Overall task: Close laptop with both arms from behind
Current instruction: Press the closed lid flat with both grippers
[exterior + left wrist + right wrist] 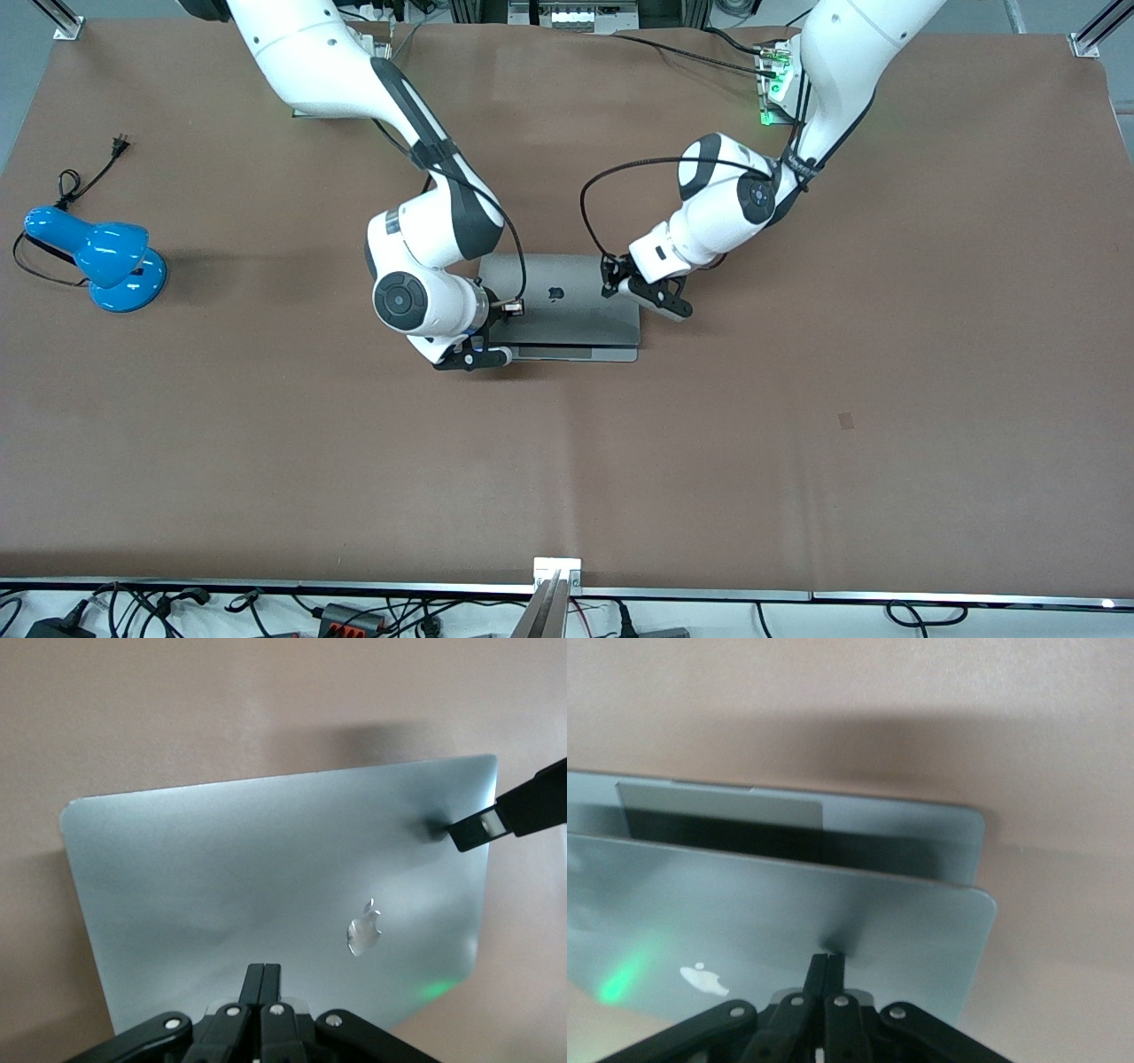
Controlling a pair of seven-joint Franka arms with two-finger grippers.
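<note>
The silver-grey laptop [567, 310] lies mid-table with its lid tilted low over the base, a narrow gap left; the black apple logo [555, 292] faces up. My right gripper [496, 356] is shut, and its tips press on the lid near the corner at the right arm's end, nearer the front camera. The right wrist view shows these fingers [827, 961] on the lid [788, 904], with the trackpad [722, 804] visible under it. My left gripper [640, 299] is shut and rests on the lid between the logo and the left arm's end. The left wrist view shows it [264, 970] on the lid [248, 868].
A blue desk lamp [97, 257] with a black cord and plug lies at the right arm's end of the brown table [797, 461]. A metal rail [556, 576] sticks up at the table's near edge. The right gripper's tip [483, 826] shows in the left wrist view.
</note>
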